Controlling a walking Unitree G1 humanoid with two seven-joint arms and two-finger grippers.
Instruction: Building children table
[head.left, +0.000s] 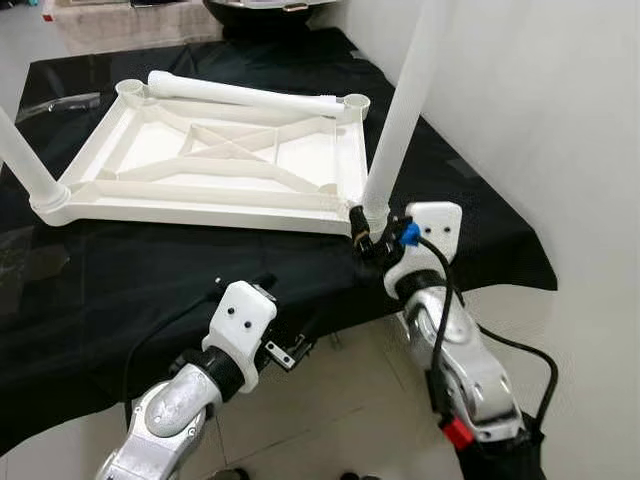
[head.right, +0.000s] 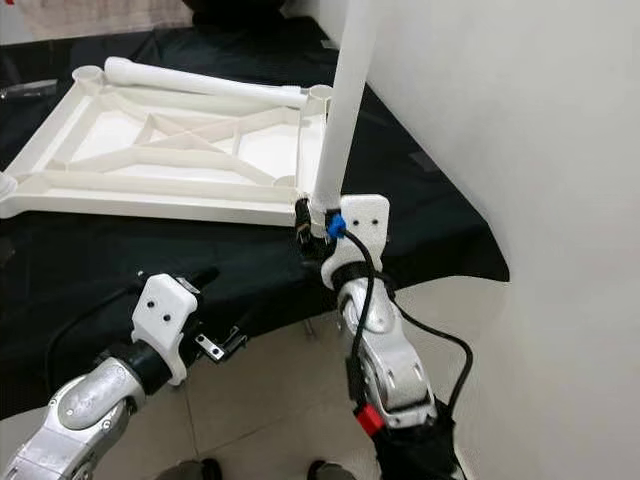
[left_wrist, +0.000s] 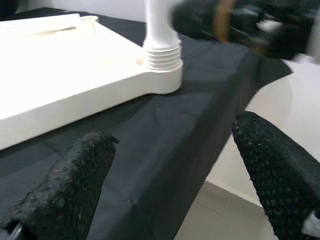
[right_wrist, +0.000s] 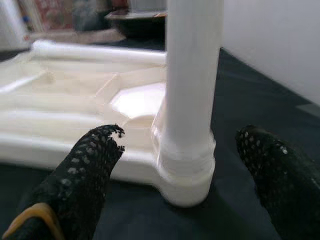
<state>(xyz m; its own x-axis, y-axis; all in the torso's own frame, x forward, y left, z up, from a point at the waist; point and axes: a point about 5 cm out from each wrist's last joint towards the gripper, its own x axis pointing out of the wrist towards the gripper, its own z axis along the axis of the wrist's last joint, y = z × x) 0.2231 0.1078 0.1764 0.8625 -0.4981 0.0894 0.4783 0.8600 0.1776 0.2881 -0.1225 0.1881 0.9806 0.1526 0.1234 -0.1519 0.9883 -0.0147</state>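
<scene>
The right hand (right_wrist: 175, 165) stands open at the near right corner of the table (head.left: 150, 290), its two black knobbly fingers (right_wrist: 85, 170) either side of the upright table leg (head.left: 400, 110) without touching it. That leg is a smooth white plastic tube, its ribbed screw end only partly in the corner socket (left_wrist: 162, 62) of the upturned children's tabletop (head.left: 215, 160). The tabletop is a white moulded panel with raised ribs crossing its underside and a round socket at each corner; it lies flat on the black cloth (head.left: 120, 270) that covers the table. A second leg (head.left: 25, 160) rises from the tabletop's near left socket, and a loose leg (head.left: 245, 95) lies along its far edge. The left hand (left_wrist: 175, 185) hovers open over the table's near edge, holding nothing, above bare cloth in front of the tabletop. A white wall (head.left: 540, 130) runs close beside the table's right edge, and the cloth hangs over the near edge above pale floor tiles (head.left: 340, 420).
</scene>
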